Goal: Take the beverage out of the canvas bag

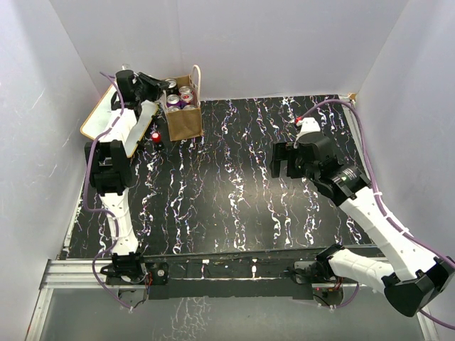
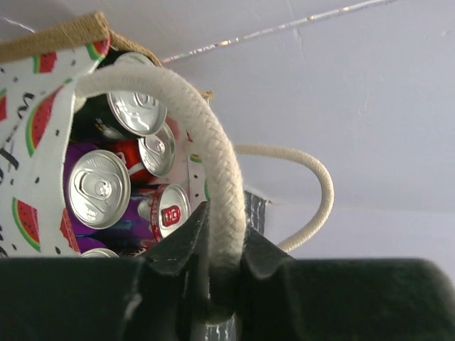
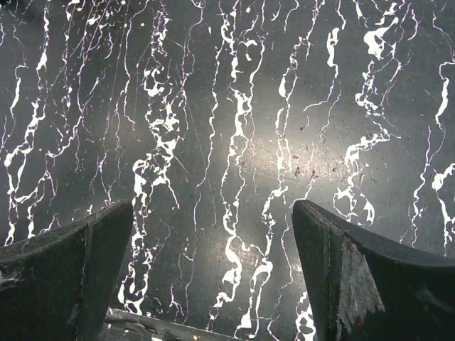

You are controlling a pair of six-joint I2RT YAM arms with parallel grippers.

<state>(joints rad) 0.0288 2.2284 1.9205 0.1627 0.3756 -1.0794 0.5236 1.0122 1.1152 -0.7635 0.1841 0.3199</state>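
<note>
The canvas bag [image 1: 185, 121] stands upright at the back left of the table, tan at the ends with a watermelon print on the outside of its broad side. Several beverage cans [image 1: 178, 96] stand inside it, tops up, silver lids [image 2: 99, 188] showing among purple and red bodies. My left gripper [image 1: 161, 86] is at the bag's left rim, shut on the near off-white rope handle [image 2: 213, 153], which runs down between the two black fingers. The other handle [image 2: 316, 188] loops free on the far side. My right gripper [image 1: 288, 160] hovers open over bare table right of centre, nothing between its fingers [image 3: 92, 263].
A dark bottle with a red cap [image 1: 155, 135] stands on the table just left of the bag's front. A pale board with a yellow rim [image 1: 96, 114] lies under the left arm at the table's left edge. White walls close in the back and both sides.
</note>
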